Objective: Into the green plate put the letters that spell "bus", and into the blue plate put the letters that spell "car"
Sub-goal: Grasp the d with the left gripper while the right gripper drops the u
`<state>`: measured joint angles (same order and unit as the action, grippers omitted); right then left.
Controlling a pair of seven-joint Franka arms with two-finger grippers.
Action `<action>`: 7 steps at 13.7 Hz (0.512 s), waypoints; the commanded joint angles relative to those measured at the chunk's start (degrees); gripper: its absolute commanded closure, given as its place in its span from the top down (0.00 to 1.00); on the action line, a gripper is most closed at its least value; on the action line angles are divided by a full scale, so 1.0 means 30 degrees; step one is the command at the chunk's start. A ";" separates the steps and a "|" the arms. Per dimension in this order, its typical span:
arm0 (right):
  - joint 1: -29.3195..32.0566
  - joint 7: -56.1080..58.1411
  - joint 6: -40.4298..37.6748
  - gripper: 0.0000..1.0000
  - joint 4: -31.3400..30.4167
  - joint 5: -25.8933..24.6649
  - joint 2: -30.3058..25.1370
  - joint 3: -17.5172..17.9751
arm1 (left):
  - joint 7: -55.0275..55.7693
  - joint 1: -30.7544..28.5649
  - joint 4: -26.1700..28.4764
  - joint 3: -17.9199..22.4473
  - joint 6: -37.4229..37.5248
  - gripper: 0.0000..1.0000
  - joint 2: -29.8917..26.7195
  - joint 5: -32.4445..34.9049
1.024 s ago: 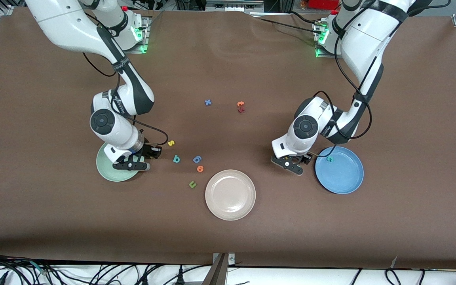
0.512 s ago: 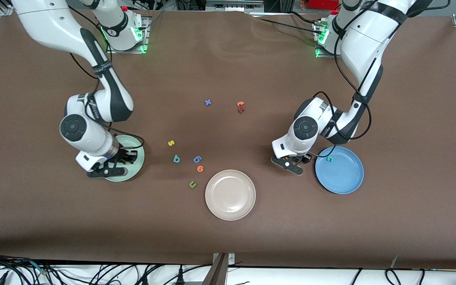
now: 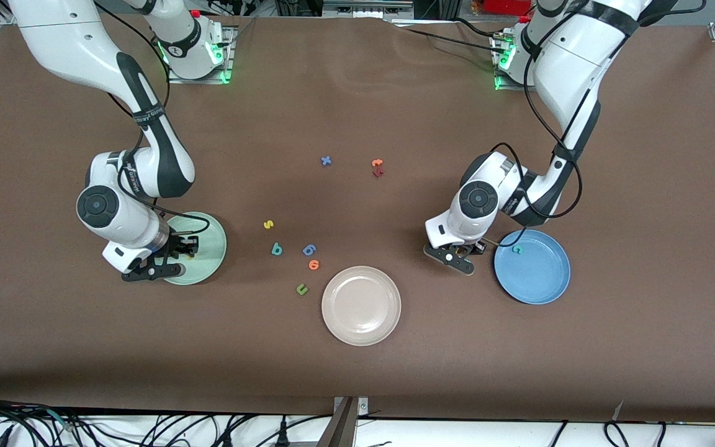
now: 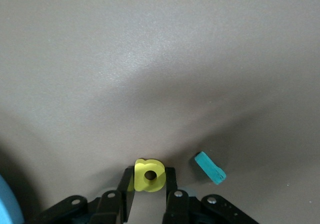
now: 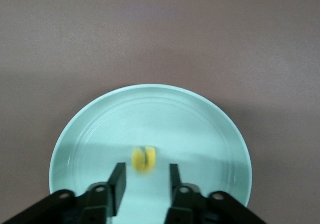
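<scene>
My right gripper (image 5: 145, 182) hangs open over the pale green plate (image 5: 200, 129). A small yellow "u" (image 5: 144, 160) sits in that plate, just off the fingertips. In the front view this gripper (image 3: 164, 261) covers part of the green plate (image 3: 210, 239). My left gripper (image 4: 149, 180) is low at the table beside the blue plate (image 3: 537, 276), shut on the yellow "a" (image 4: 149, 175). A teal "r" (image 4: 210, 167) lies on the table close to it. The teal "c" (image 3: 517, 249) rests in the blue plate. A yellow "s" (image 3: 268, 224) and a teal "b" (image 3: 277, 249) lie on the table mid-way.
A beige plate (image 3: 361, 305) stands near the front camera. Beside the "b" lie a blue "6" (image 3: 309, 249), an orange "6" (image 3: 314, 265) and an olive "u" (image 3: 301, 288). A blue "x" (image 3: 326, 161) and an orange "t" (image 3: 377, 163) lie toward the bases.
The right gripper crossed the green plate toward the right arm's end of the table, then opened and let the yellow "u" go. The left gripper closed on the yellow "a".
</scene>
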<state>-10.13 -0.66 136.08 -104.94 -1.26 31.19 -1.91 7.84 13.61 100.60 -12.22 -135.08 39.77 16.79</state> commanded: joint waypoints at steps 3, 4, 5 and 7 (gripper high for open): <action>-0.0050 -0.0653 -0.0095 0.98 -0.0060 -0.0019 -0.0259 0.0023 | -0.0588 -0.0287 -0.0221 0.0088 0.1103 0.04 -0.0887 -0.0265; -0.0050 -0.1556 -0.0095 0.98 -0.0060 -0.0018 -0.0376 0.0197 | -0.0910 -0.0316 -0.0367 0.0117 0.2126 0.04 -0.1443 -0.0323; -0.0050 -0.2755 -0.0095 0.98 -0.0060 -0.0018 -0.0377 0.0779 | -0.1029 -0.0578 -0.0426 0.0117 0.3006 0.04 -0.1999 -0.0324; -0.0195 -0.5536 0.0079 0.98 -0.0060 -0.0135 -0.0377 0.1864 | -0.1321 -0.1425 -0.0427 0.0234 0.3338 0.04 -0.2443 -0.0207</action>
<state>-10.22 -10.34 136.18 -104.82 -1.19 30.86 1.03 6.65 11.65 98.37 -11.81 -126.98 35.44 16.79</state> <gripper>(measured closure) 0.013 0.709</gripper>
